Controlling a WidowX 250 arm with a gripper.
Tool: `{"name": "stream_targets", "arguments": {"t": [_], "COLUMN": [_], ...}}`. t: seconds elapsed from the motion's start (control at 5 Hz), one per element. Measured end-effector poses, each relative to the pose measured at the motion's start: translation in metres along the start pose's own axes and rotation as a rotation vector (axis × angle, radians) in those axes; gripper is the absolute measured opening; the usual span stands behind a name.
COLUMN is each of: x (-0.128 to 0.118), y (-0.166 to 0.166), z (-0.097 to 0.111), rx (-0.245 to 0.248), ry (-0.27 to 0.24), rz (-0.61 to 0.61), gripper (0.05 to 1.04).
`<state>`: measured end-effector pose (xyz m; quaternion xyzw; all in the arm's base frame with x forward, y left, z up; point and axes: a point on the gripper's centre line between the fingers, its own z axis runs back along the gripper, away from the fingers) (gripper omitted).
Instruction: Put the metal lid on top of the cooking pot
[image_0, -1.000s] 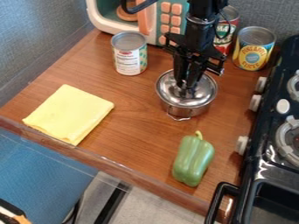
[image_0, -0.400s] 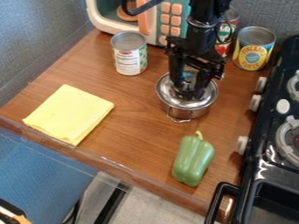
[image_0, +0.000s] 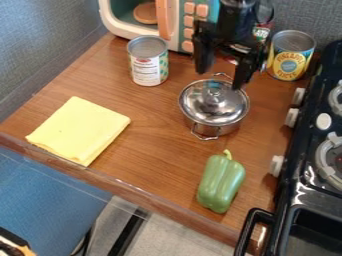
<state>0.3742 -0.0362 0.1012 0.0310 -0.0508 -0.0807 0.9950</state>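
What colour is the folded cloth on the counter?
The folded cloth is plain pale yellow, seen best in the current camera view.

Toy microwave (image_0: 119, 27) and robot arm (image_0: 237, 12) are kinda chopped off by the top edge, stove (image_0: 300, 172) by the right and bottom. Back can (image_0: 262, 32) is partly blocked by the arm; pot's (image_0: 224, 129) inside is covered by the lid (image_0: 212, 106).
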Motion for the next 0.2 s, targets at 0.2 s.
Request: {"name": "stream_targets", "arguments": {"t": [0.2], "x": [-0.0007], "y": [-0.0043], "z": [0.0021], "rx": [-0.01], "ry": [-0.001], "rz": [0.009], "gripper": [1.003]}}
